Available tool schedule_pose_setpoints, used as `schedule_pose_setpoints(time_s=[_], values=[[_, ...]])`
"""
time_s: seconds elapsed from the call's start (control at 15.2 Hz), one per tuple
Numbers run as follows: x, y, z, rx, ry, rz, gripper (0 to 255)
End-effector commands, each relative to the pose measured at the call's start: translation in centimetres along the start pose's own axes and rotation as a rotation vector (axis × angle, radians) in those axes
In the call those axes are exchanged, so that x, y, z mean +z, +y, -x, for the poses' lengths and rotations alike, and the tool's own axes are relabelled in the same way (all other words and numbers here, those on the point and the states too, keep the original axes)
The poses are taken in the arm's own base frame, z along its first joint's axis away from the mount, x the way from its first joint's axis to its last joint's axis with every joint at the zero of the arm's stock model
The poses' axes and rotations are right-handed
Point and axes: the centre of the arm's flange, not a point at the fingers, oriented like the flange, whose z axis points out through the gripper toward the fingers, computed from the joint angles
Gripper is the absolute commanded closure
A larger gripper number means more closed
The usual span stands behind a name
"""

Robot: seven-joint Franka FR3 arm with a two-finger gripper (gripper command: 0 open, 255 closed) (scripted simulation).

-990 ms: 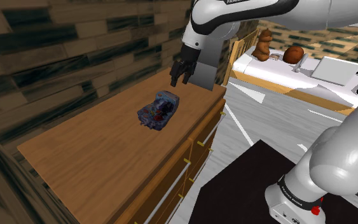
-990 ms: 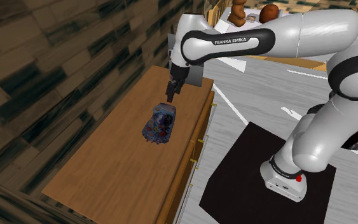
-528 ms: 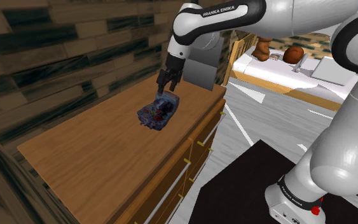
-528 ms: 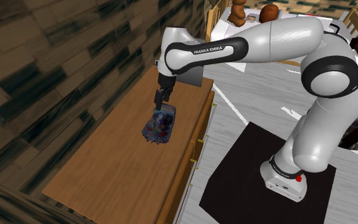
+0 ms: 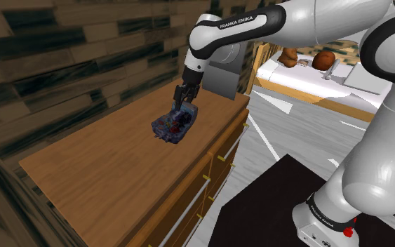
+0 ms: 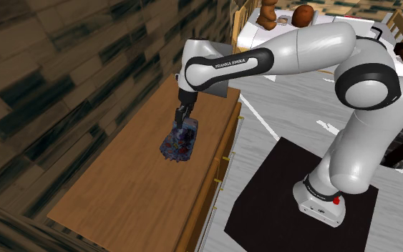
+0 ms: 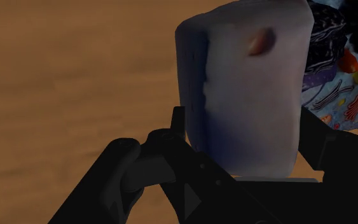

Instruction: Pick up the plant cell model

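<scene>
The plant cell model (image 5: 172, 125) is a bluish, see-through block with red and dark parts inside, lying on the wooden dresser top (image 5: 104, 168). In the second exterior view the plant cell model (image 6: 179, 142) lies near the dresser's far end. My black gripper (image 5: 184, 102) comes down onto the model's far end, and the gripper (image 6: 181, 120) points steeply down there. From the wrist, the model's pale blue-grey wall (image 7: 244, 83) stands between the two fingers (image 7: 171, 137), which press against its sides. The gripper (image 7: 244, 130) is shut on it. The model rests on the wood.
A grey box (image 5: 224, 76) stands at the dresser's far end, just behind the arm. Dark wooden plank walls run along the dresser's far side. Drawer fronts with small handles (image 5: 210, 175) face the black stand (image 5: 273, 203). A bed (image 5: 329, 88) with brown toys lies beyond.
The gripper has swung toward the wall and come down onto the model's far end, and its fingers have closed on it. The model has not moved.
</scene>
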Motion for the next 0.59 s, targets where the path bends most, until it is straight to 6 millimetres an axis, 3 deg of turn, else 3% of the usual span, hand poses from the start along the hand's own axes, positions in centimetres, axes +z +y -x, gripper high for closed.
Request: schedule_pose_setpoints(time_s=[0.0,0.53], values=[[0.08,0.00,0.00,0.000,-0.001,0.000,255],[-0.36,-0.20,0.01,0.000,-0.001,0.000,255]])
